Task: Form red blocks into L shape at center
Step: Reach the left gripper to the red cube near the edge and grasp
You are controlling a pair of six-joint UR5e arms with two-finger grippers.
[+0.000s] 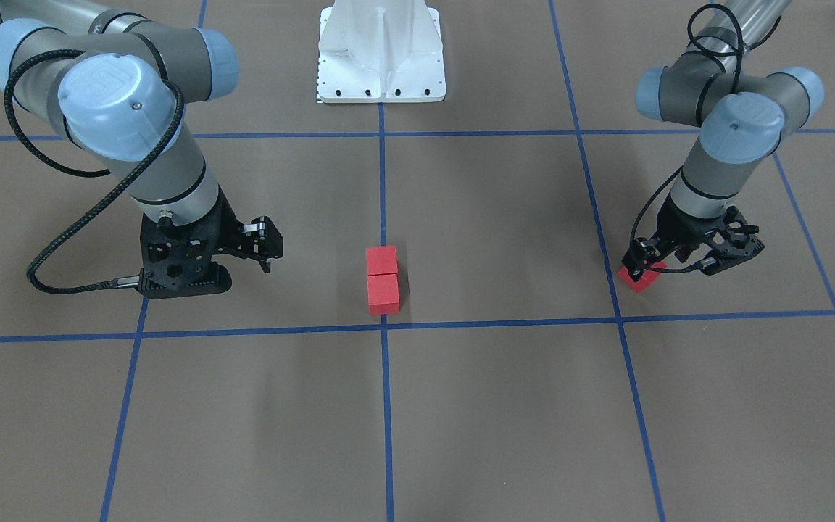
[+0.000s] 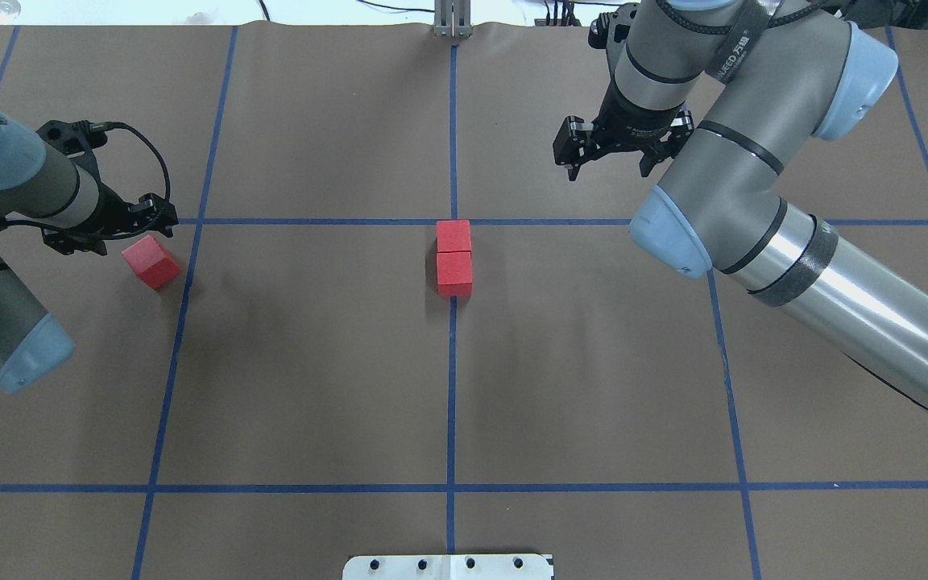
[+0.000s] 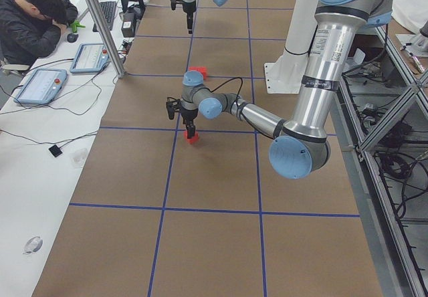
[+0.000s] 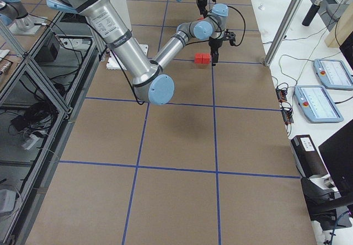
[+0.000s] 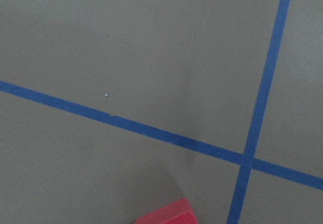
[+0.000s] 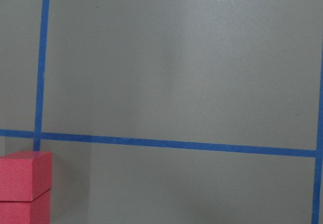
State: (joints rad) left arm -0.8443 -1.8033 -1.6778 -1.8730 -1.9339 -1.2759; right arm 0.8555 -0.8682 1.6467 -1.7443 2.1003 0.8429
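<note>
Overhead exterior: two adjoining red blocks (image 2: pixel 454 272)

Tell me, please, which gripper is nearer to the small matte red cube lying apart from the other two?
Left. The left gripper is right by that lone red cube. The right gripper is across the table, beyond the other two red cubes.

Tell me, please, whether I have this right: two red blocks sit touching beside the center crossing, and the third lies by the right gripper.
Not quite: the third red block lies by the left gripper, not the right gripper, as the overhead exterior view shows. The other two red blocks do sit touching beside the center.
</note>
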